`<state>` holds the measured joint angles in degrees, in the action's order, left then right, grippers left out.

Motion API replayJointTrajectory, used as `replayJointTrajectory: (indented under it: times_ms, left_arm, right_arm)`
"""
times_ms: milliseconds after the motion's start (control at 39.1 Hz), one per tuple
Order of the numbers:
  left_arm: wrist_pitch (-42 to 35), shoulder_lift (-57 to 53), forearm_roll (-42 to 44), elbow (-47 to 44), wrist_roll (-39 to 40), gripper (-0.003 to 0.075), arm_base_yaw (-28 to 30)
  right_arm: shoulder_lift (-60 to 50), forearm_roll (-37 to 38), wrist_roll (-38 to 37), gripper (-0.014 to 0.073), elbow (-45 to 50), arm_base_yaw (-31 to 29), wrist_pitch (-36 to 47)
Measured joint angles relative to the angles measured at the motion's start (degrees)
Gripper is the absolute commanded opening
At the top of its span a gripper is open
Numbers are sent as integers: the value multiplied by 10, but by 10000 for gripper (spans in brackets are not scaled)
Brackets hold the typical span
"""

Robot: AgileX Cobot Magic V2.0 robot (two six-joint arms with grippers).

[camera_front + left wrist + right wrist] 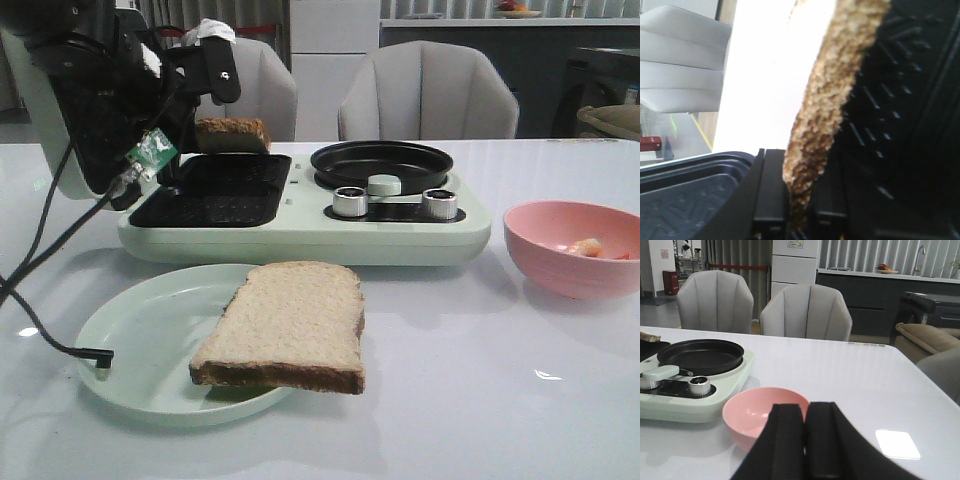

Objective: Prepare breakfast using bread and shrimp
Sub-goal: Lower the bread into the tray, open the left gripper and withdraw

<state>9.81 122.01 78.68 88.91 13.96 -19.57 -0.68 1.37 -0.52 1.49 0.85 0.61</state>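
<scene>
One bread slice (233,134) hangs just above the black ridged grill plate (215,190), its crust edge toward the camera. My left gripper (207,118) is shut on it. In the left wrist view the bread (835,100) is pinched between the left gripper's (799,220) black fingers. A second bread slice (285,325) lies flat on the pale green plate (130,350), overhanging the right rim. The shrimp (585,247) rests in the pink bowl (575,245). My right gripper (805,410) is shut and empty, close in front of the pink bowl (752,412).
The pale green breakfast machine (300,240) spans the table's middle, with a round black pan (382,160) and two silver knobs (350,201). Its lid stands open at the left. A black cable (60,345) trails over the plate's left rim. Two grey chairs (428,95) stand behind the table.
</scene>
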Motion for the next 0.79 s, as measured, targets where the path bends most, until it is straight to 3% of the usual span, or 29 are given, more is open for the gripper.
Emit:
replayJointTrajectory:
  times_ms: [307,434,588,639,792]
  left_arm:
    - [-4,0,-1,-15,0,146,-12]
    - [-12,0,-3,-15,0,288,-15]
    - [-13,0,-23,-17,0,544,-16]
    - [-9,0,-26,-19,1,577,-17]
    - [13,-5,-30,-20,1,564,-21]
  right_arm:
    - [0,0,0,141,0,0,0]
    - [0,0,0,141,0,0,0]
    - [0,0,0,141,0,0,0]
    - [0,0,0,141,0,0,0]
    - [0,0,0,141,0,0,0]
